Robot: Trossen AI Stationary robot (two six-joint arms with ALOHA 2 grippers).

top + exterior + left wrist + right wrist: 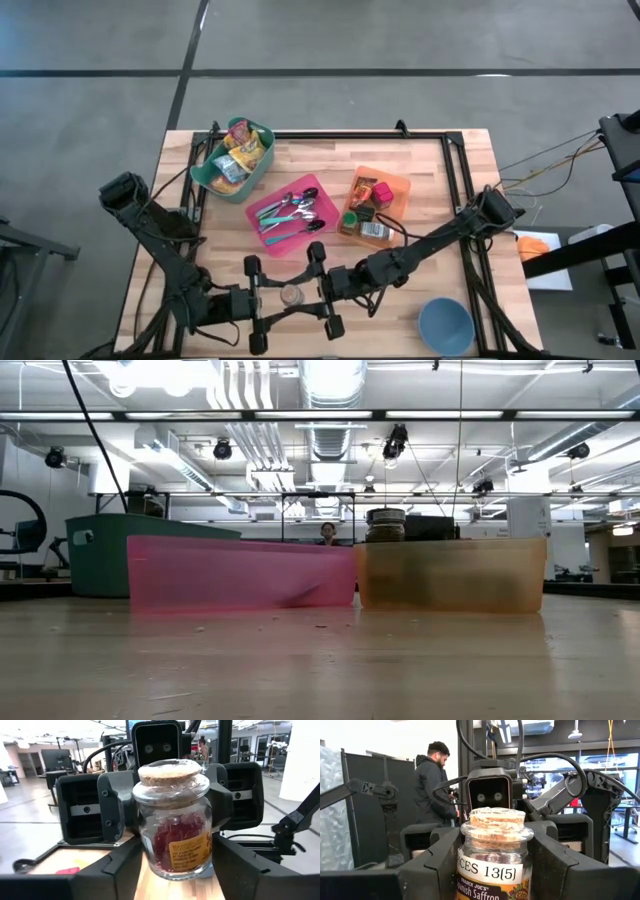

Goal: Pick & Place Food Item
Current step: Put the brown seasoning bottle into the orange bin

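We see the small round glass jar [291,295], stopped with a rough cork and holding red threads behind a yellow label, caught between both grippers at the near edge of the wooden table [450,210]. The right gripper [318,292] is clamped on the jar, its dark matte fingers [555,865] pressed flat against the glass on either side. The left gripper [262,300] faces it from the opposite side; its fingers [120,870] flank the jar closely, but we cannot tell whether they press the glass or stand just off it.

Farther back on the pale planks, a translucent pink rectangular bin [290,213] holds metal cutlery with coloured handles. Beside it an orange translucent bin [377,205] carries small packaged items, and a green tub [234,160] is stuffed with crinkled snack packets. A smooth blue bowl [445,325] sits near the right arm.
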